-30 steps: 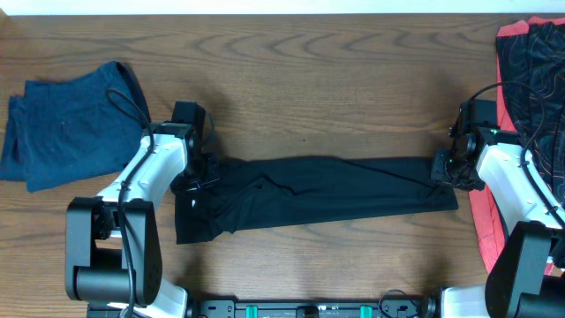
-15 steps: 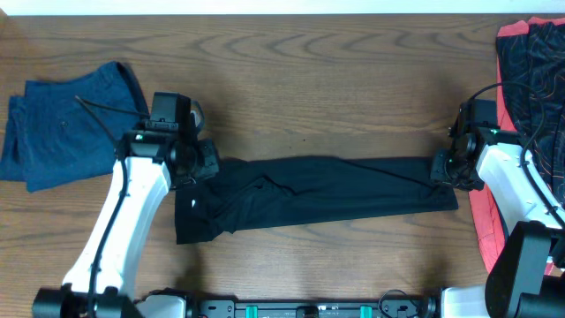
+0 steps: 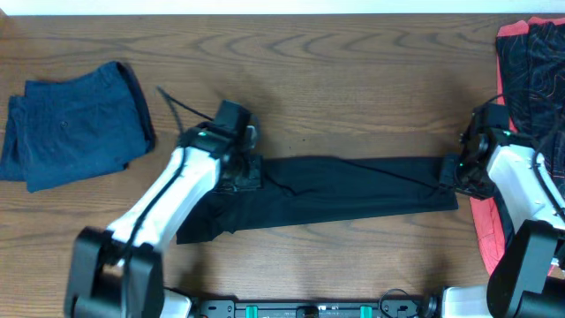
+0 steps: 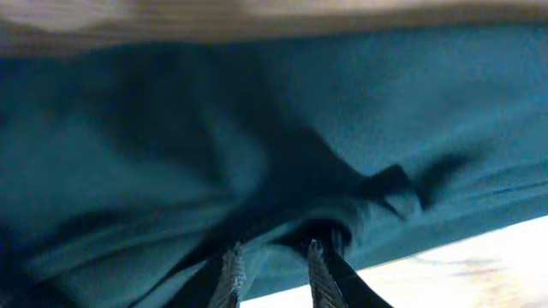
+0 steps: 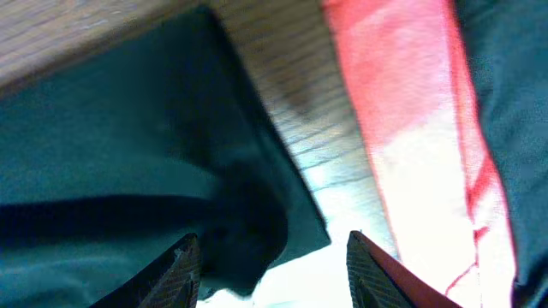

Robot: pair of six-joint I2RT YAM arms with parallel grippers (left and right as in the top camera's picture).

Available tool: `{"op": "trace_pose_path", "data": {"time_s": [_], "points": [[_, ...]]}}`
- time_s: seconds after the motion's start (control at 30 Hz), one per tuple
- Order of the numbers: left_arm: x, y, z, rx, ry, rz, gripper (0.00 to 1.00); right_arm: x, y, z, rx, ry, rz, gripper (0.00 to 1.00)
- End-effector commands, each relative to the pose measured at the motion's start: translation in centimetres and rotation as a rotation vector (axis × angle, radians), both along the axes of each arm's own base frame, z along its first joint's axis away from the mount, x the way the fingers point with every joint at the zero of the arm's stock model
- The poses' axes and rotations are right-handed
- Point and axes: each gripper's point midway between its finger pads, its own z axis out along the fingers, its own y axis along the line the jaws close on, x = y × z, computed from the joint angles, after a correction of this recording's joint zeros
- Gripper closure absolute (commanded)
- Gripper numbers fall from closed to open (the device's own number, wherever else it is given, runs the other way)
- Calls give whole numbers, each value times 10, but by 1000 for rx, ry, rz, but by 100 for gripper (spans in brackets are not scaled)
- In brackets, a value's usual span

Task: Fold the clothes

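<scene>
A black garment (image 3: 353, 190) lies as a long folded strip across the middle of the table. My left gripper (image 3: 245, 172) is over its left part and is partly open above the cloth, holding nothing, as the left wrist view shows (image 4: 272, 269), with dark fabric (image 4: 257, 128) filling that view. My right gripper (image 3: 452, 174) is at the garment's right end. In the right wrist view it is open (image 5: 272, 265), its fingers astride the garment's right corner (image 5: 128, 128) with nothing held.
A folded blue garment (image 3: 71, 132) lies at the far left. A red and black garment (image 3: 530, 53) lies along the right edge, its red cloth (image 5: 402, 111) just beside my right fingers. Bare wooden table (image 3: 353, 79) lies behind the black garment.
My left arm has swung to the right along the garment's upper edge, from its left end to further in. My right gripper has shifted slightly to the right.
</scene>
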Motion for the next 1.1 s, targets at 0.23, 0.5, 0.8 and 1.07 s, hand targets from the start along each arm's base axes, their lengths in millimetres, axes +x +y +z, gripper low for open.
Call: {"op": "trace_pose_path", "data": {"time_s": [0.23,0.5,0.8,1.07], "points": [[-14,3,-56,65,163,-20,72,3,9,-10,71,-47,47,48],[-12,2,-57,62,158,-20,72,4,26,-11,166,-63,91,50],[-12,2,-57,62,157,-20,72,-7,27,-12,170,-18,86,60],[-12,2,-57,62,157,-20,72,-12,11,-13,80,8,41,71]]}}
